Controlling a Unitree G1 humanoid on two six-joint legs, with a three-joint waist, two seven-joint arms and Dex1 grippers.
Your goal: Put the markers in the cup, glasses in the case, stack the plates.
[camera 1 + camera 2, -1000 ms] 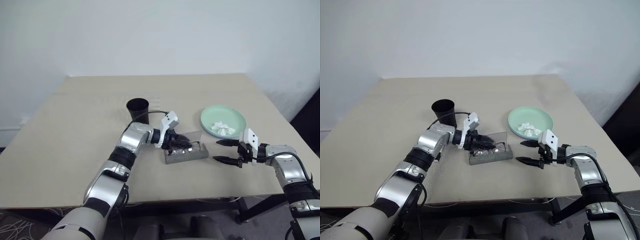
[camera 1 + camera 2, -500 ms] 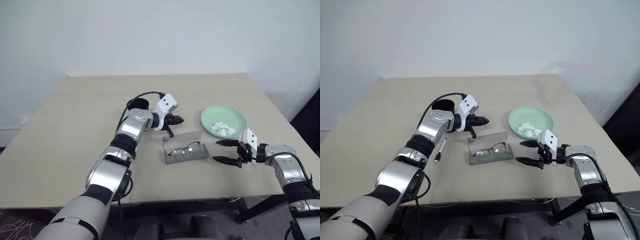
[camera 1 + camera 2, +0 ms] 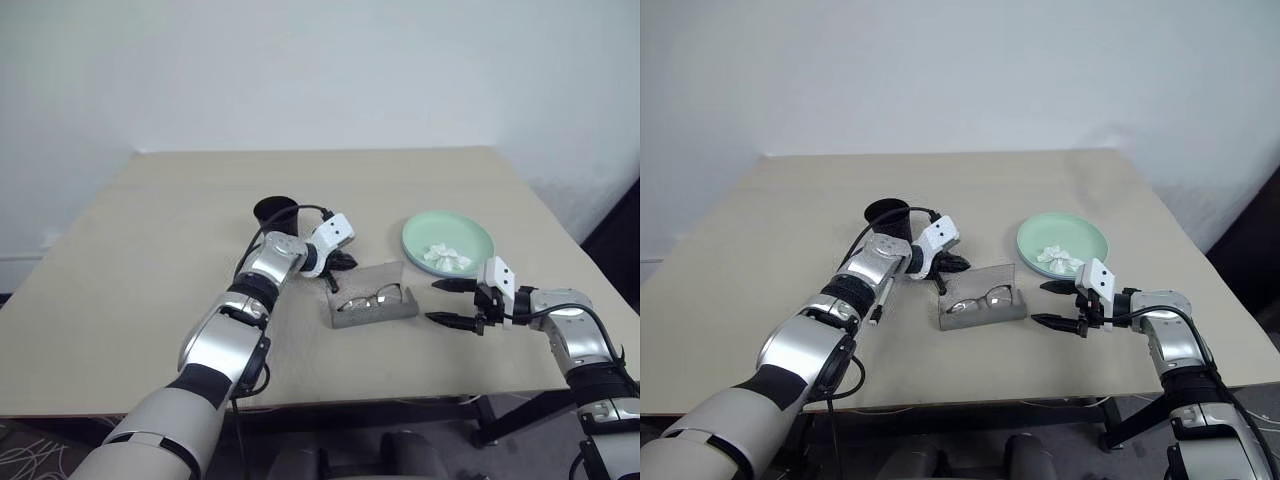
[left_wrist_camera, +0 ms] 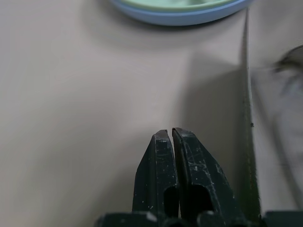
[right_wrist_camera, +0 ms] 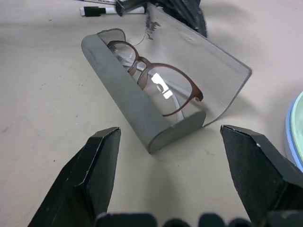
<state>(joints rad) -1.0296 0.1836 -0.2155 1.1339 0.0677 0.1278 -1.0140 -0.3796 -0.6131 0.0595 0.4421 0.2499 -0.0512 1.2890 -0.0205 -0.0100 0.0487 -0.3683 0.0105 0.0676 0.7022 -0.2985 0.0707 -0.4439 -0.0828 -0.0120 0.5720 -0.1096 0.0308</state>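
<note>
The grey case [image 3: 345,318] lies open near the table's middle, its lid [image 5: 199,52] standing up. The dark-rimmed glasses [image 5: 156,78] lie inside it. My left gripper [image 3: 342,262] is shut on nothing, just behind the lid and beside the black cup [image 3: 275,212]. To the case's right, my right gripper [image 3: 432,302] hangs open and empty, pointing at the case. The mint green plate [image 3: 472,233] sits on the light blue one [image 4: 180,18] at the right. Two markers lie on the table beyond the case, near my left forearm.
A crumpled white scrap [image 3: 444,257] lies on the mint plate. The beige table [image 3: 150,260] ends close in front of the case and just right of the plates. A black cable loops over my left wrist by the cup.
My left gripper came up out of the case, leaving the glasses inside, closed its fingers, and has dropped down behind the lid. The right arm has kept still.
</note>
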